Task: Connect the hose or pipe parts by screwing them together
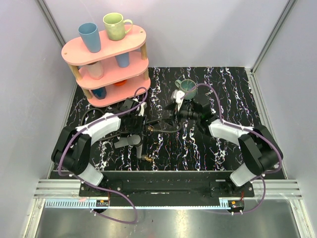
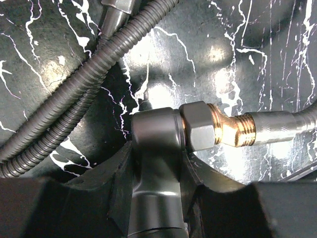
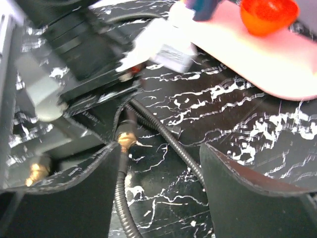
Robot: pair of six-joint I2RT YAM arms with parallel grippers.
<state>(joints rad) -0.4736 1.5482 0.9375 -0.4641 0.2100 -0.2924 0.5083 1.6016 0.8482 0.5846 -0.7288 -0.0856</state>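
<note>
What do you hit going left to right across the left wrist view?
coiled corrugated hose → dark grey stem, clamped between the left fingers → grey hex nut → brass fitting → straight hose end running off the right edge.

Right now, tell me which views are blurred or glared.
Left wrist: sharp on the grey stem, glare spots on the marbled table and brass fitting. Right wrist: blurred toward the top, pink shelf included. Top external: evenly lit, sharp.
</note>
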